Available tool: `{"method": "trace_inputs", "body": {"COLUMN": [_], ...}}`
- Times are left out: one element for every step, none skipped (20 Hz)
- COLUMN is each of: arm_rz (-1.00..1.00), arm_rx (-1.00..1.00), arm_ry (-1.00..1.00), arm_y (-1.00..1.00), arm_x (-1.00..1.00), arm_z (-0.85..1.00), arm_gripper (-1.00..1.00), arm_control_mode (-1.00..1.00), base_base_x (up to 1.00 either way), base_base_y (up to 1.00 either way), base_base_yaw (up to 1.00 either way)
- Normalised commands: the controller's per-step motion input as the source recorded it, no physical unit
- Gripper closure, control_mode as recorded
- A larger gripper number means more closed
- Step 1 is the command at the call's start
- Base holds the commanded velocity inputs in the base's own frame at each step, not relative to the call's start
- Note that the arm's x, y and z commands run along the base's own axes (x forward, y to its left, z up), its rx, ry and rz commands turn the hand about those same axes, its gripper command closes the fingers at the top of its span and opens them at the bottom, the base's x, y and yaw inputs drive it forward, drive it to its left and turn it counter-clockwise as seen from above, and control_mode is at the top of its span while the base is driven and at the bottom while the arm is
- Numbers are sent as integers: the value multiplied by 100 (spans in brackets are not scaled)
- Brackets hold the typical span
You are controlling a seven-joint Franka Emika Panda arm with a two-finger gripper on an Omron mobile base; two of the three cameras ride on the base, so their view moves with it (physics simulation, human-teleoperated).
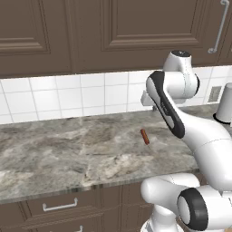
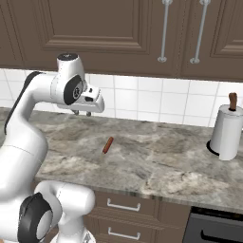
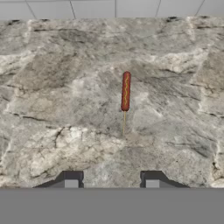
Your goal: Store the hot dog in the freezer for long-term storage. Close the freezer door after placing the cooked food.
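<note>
Two dark fingertips [image 3: 71, 180] of the tool [image 3: 112, 181] rise at the bottom of the hand view, set apart with bare marble between them and nothing held. Ahead of them the hot dog [image 3: 126, 91] lies flat on the grey-veined stone bench [image 3: 52, 109], its long axis pointing away from the fingers toward the white tiled wall [image 3: 70, 8].

From the left base camera, the hot dog [image 1: 144, 136] rests alone near the middle of the bench [image 1: 68, 149], below and in front of the tool [image 1: 153, 108], which hangs above the bench, clear of the sausage.

From the right base camera, the tool [image 2: 82, 113] hovers near the tiled wall, the hot dog [image 2: 108, 145] on the bench [image 2: 156, 161] below it and toward the front edge. A paper towel roll [image 2: 228, 130] stands upright well apart at the far right. Dark brown wall cabinets [image 2: 118, 33] run overhead.
</note>
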Motion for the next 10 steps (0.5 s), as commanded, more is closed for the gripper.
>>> {"method": "trace_inputs", "body": {"arm_rz": [0,0,0,0,0,0,-7,-3,-5,-7], "arm_rx": [0,0,0,0,0,0,-5,-11,-10,-14], "arm_ry": [0,0,0,0,6,5,8,7,6,8], "arm_y": [0,0,0,0,0,-9,0,-3,0,0], "arm_x": [-1,0,0,0,0,-5,0,0,0,0], "arm_z": [0,0,0,0,-10,-22,-50,-67,-71,-67], "arm_gripper": [-100,-100,-100,-100,-100,-100,-100,-100,-100,-100], "arm_control_mode": [-100,-100,-100,-100,-100,-100,-100,-100,-100,-100], "base_base_x": [0,0,0,0,0,0,0,0,0,0], "base_base_y": [0,0,0,0,0,0,0,0,0,0], "base_base_yaw": [0,0,0,0,0,0,0,0,0,0]}}
